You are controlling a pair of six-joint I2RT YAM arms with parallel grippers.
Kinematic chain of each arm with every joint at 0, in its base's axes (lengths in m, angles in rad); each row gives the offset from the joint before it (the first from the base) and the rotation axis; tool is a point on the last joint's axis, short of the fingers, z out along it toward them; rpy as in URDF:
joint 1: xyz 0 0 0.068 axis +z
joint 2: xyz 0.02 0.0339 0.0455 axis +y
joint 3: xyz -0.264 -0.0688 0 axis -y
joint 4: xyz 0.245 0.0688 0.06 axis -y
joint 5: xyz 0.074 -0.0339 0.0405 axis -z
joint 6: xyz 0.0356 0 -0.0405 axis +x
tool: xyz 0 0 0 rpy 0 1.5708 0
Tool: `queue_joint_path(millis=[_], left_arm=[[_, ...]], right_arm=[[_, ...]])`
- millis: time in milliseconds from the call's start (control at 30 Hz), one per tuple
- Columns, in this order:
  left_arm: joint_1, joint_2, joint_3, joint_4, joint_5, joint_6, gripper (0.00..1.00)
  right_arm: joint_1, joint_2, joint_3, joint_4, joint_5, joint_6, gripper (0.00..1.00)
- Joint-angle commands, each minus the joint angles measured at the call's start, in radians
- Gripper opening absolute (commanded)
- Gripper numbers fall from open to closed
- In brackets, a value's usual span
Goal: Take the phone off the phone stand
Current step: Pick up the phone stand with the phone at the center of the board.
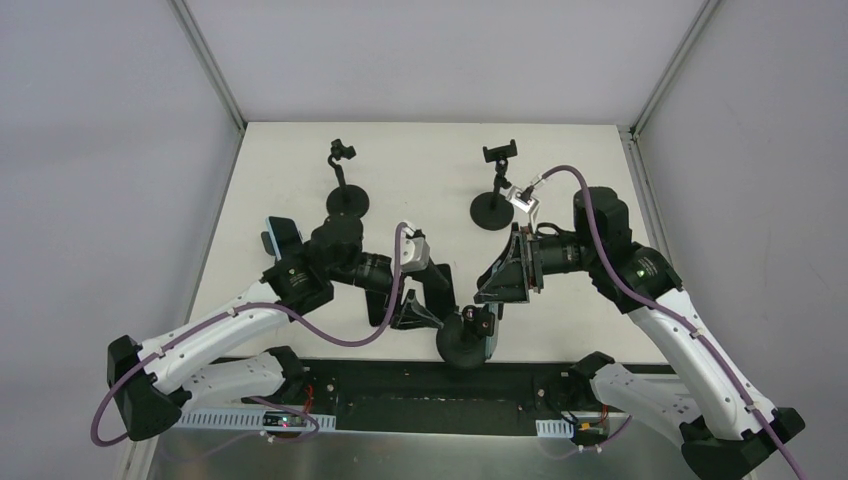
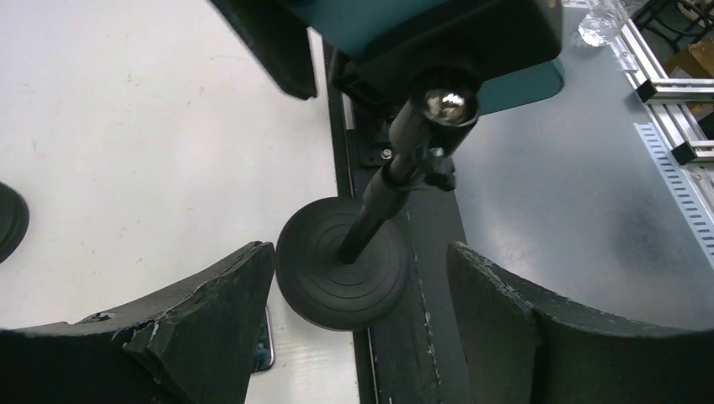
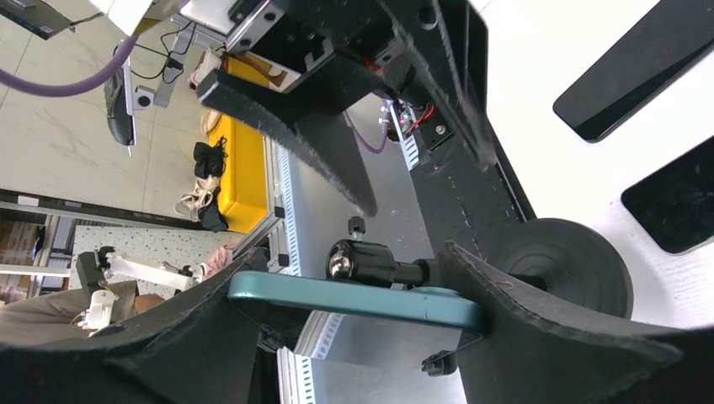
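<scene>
Arm links: white shells near the bases, black joint housings.
Cables: purple, one looping along each arm.
Left gripper (image 1: 425,312): black, with a white wrist block.
Right gripper (image 1: 497,277): black; fingers (image 3: 539,337) have rough, chipped-looking edges.
Indicator: small green light on the right arm.

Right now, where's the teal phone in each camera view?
Top: just a thin teal edge visible, between the hands at the near stand.
Left wrist: top centre, phone above the stand's ball joint.
Right wrist: lower centre, edge-on.
Shared landmark: the stand's round black base.
</scene>
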Motion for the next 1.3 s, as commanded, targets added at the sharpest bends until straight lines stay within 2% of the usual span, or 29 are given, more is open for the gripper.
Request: queue_joint_path(millis=[0, 100, 367, 933, 1000, 1167, 1233, 1267], left_arm=[[-0.066, 0.017, 0.049, 0.057, -0.042, 0.03, 0.77], [-0.105, 0.016, 0.051, 0.07, -0.082, 0.035, 0.8], [-0.146, 0.06, 0.095, 0.113, -0.159, 0.033, 0.81], [-0.189, 0.133, 0.134, 0.146, -0.149, 0.028, 0.71], [-0.191, 0.137, 0.136, 0.148, -0.142, 0.029, 0.65], [-0.191, 0.142, 0.139, 0.149, -0.123, 0.032, 0.41], [-0.192, 0.146, 0.14, 0.149, -0.111, 0.03, 0.24], [-0.191, 0.146, 0.142, 0.149, -0.108, 0.031, 0.11]], right_arm=[[-0.005, -0.01, 0.023, 0.134, -0.053, 0.012, 0.0], [-0.004, -0.007, 0.019, 0.141, -0.045, 0.026, 0.0], [-0.005, -0.005, -0.004, 0.169, -0.011, 0.062, 0.0], [-0.004, -0.006, -0.044, 0.232, 0.009, 0.127, 0.0], [-0.004, -0.009, -0.05, 0.245, 0.01, 0.139, 0.0], [-0.005, -0.008, -0.064, 0.274, 0.014, 0.171, 0.0], [-0.004, -0.008, -0.067, 0.28, 0.018, 0.179, 0.0], [-0.005, -0.008, -0.069, 0.28, 0.02, 0.181, 0.0]])
